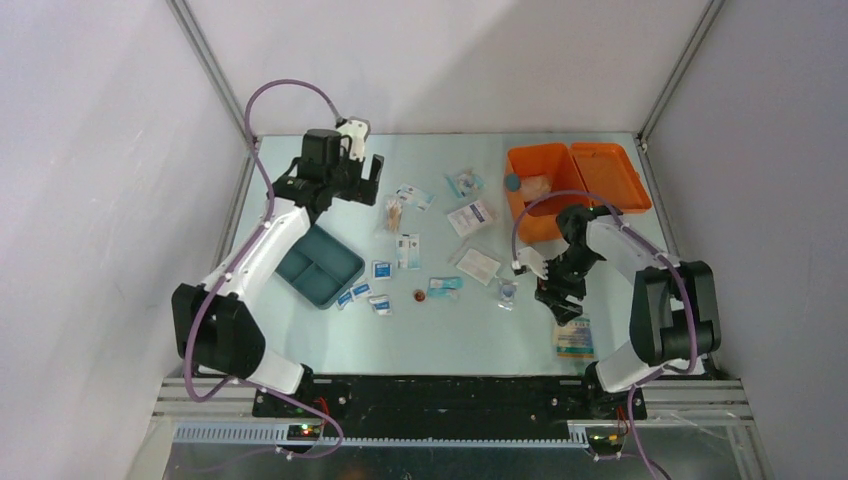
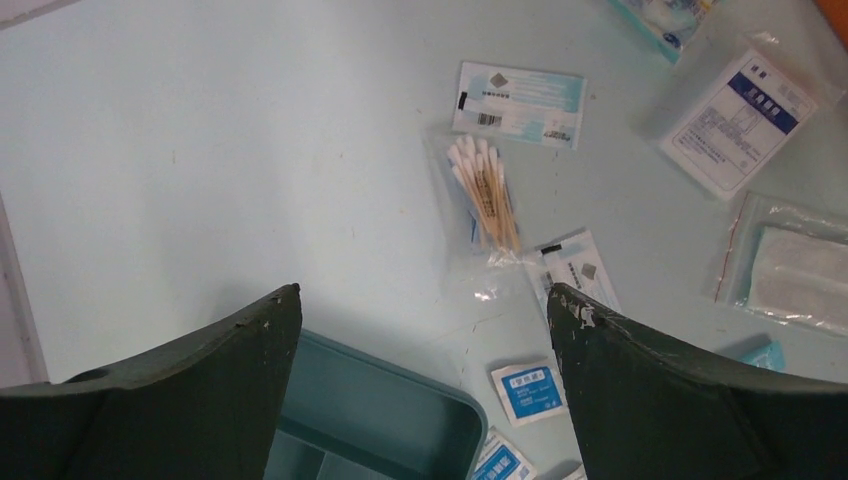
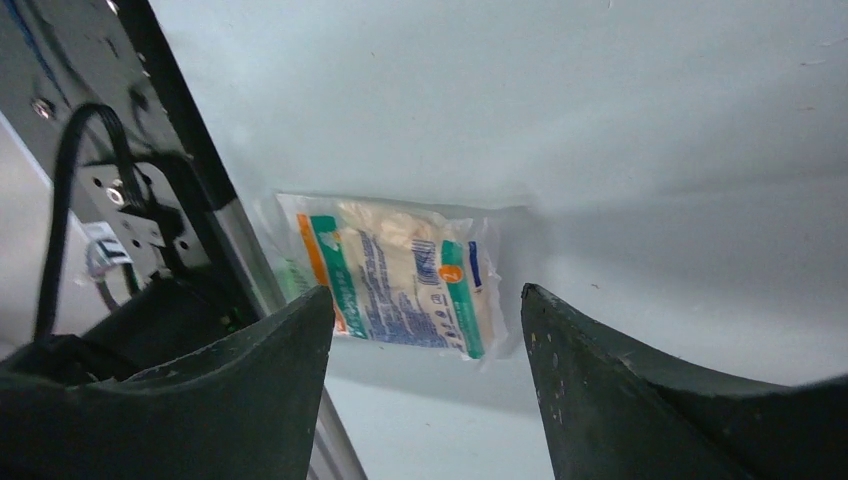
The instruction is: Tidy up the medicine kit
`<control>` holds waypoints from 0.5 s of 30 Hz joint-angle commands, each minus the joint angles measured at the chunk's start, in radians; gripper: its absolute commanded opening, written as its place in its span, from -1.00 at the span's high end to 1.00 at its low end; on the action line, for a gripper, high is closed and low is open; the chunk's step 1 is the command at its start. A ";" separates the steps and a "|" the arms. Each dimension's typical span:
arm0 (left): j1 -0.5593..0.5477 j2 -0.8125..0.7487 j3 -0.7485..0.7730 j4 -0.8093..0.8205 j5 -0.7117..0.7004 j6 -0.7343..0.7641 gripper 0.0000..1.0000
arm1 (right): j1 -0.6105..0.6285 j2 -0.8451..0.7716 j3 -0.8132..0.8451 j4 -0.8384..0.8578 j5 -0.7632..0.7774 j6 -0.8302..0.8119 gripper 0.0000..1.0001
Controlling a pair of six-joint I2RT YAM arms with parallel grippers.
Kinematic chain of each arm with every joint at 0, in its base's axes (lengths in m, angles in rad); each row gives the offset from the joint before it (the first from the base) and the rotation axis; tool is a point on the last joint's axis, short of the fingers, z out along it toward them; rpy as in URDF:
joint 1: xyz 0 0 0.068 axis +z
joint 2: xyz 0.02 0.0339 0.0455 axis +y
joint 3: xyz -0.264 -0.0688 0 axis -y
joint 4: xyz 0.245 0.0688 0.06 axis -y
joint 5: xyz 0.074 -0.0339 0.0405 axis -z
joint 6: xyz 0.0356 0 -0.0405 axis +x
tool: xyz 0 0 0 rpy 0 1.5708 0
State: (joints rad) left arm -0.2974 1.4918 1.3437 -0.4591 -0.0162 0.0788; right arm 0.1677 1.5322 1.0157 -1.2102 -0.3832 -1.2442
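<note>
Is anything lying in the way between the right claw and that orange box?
No loose item shows between the right gripper and the medicine kit, though the right arm itself hides part of that stretch of table. The open gripper points the other way, toward a packet at the near edge.

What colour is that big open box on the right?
Orange; the medicine kit shows best in the top view.

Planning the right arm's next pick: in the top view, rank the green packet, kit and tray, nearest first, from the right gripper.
1. The packet, just near-side of the right gripper.
2. The kit, farther back, right side.
3. The tray, far across, left side.
</note>
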 commanded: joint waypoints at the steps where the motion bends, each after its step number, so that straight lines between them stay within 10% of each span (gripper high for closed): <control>1: -0.005 -0.092 -0.041 0.025 -0.023 0.030 -0.95 | -0.003 0.076 0.003 0.012 0.079 -0.118 -0.42; 15: -0.005 -0.132 -0.098 0.025 -0.029 0.057 -0.96 | -0.004 0.195 -0.009 0.126 0.139 -0.081 -0.32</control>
State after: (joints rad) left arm -0.2974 1.3891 1.2469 -0.4572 -0.0319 0.1139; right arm 0.1570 1.7061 1.0153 -1.1339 -0.2768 -1.3281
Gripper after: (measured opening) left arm 0.976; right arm 0.672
